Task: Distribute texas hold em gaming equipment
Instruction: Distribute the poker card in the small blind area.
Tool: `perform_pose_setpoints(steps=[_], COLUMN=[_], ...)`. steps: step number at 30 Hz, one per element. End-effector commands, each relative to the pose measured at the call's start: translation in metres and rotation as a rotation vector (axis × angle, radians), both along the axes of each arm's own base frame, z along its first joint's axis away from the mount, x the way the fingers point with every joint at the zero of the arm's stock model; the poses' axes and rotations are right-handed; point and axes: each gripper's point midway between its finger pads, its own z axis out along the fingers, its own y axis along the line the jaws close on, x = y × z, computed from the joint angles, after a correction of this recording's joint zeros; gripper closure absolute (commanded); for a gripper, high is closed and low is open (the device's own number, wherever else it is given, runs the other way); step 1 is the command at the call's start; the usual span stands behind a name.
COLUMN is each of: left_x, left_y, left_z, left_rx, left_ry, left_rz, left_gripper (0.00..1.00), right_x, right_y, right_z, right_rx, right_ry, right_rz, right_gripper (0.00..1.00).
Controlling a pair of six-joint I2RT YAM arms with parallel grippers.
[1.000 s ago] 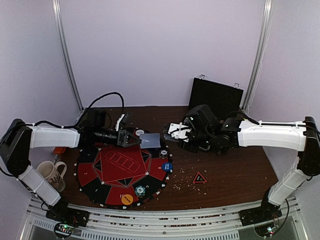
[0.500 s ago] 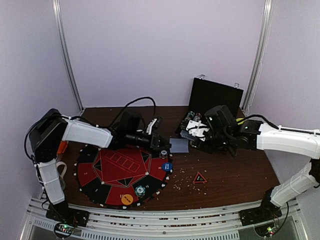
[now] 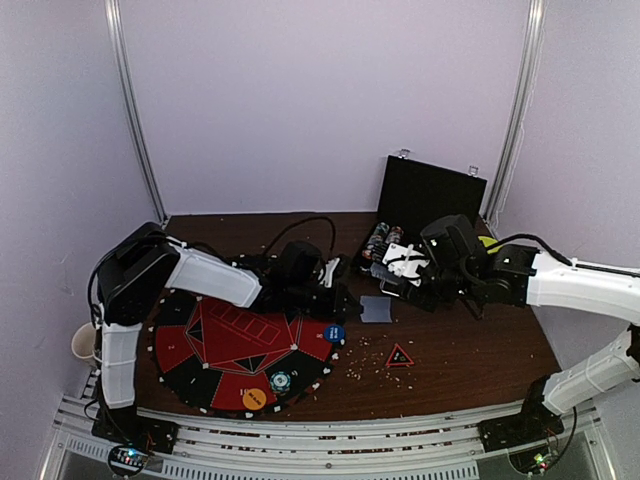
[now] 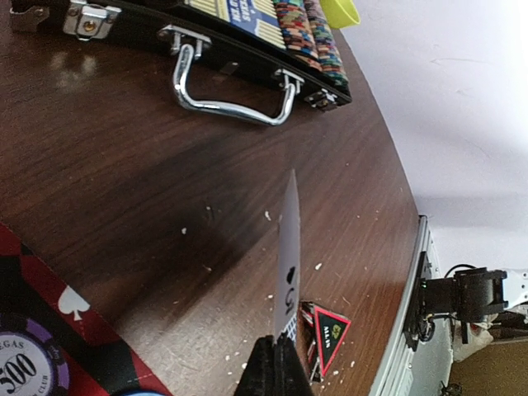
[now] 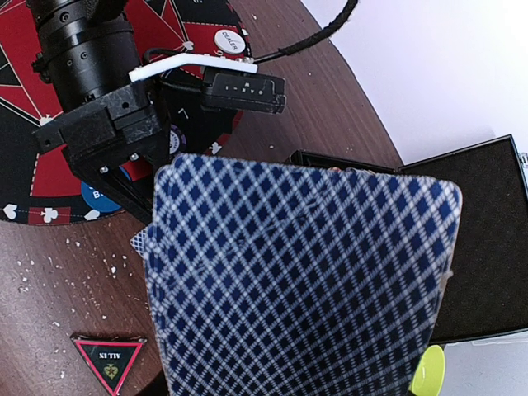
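Observation:
My left gripper [image 4: 278,351] is shut on a single playing card [image 4: 287,247], seen edge-on in its wrist view. From above, that card [image 3: 377,310] hangs just over the brown table, right of the round red-and-black mat [image 3: 240,340]. My right gripper [image 3: 402,268] holds a deck of blue diamond-backed cards [image 5: 301,285] upright, filling its wrist view and hiding its fingers. A blue disc [image 3: 334,333], an orange disc [image 3: 254,399] and a striped chip [image 3: 280,380] lie on the mat. A white dealer disc [image 5: 228,40] sits at the mat's far edge.
The open black chip case [image 3: 430,195] stands at the back right, with rows of chips [image 4: 309,37] and a metal handle [image 4: 231,103]. A yellow bowl [image 3: 487,241] is beside it. A triangular all-in marker [image 3: 400,356] lies on the table. A mug [image 3: 82,342] stands at the left.
The left arm has swung right, carrying the card from over the mat's far edge to the table beside it. The right gripper has drawn back to the right with the deck, toward the case.

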Motion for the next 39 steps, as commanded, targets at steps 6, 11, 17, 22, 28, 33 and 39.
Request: perform_pose_setpoints(steps=[6, 11, 17, 22, 28, 33, 39], left_x=[0.017, 0.018, 0.016, 0.017, 0.016, 0.015, 0.006], left_y=[0.002, 0.003, 0.009, 0.016, 0.013, 0.011, 0.013], left_z=[-0.023, -0.03, -0.04, -0.045, -0.025, 0.0, 0.06], left_rx=[0.102, 0.152, 0.214, 0.257, 0.206, 0.169, 0.055], left_ry=[-0.024, -0.046, -0.073, -0.09, -0.127, -0.161, -0.234], left_rz=[0.043, 0.018, -0.013, -0.01, -0.013, -0.019, -0.038], left_gripper=[1.0, 1.0, 1.0, 1.0, 0.73, 0.71, 0.71], right_x=[0.001, 0.002, 0.002, 0.002, 0.002, 0.001, 0.001], right_y=[-0.003, -0.002, -0.001, -0.001, -0.002, -0.003, -0.003], right_z=[0.005, 0.004, 0.002, 0.0, -0.001, 0.001, 0.008], right_rx=[0.017, 0.016, 0.012, 0.007, 0.001, 0.005, 0.011], right_ry=[-0.014, -0.012, -0.006, -0.003, 0.0, -0.005, -0.016], right_rz=[-0.016, -0.014, -0.014, -0.013, -0.014, -0.011, -0.01], right_gripper=[0.51, 0.51, 0.51, 0.51, 0.51, 0.51, 0.51])
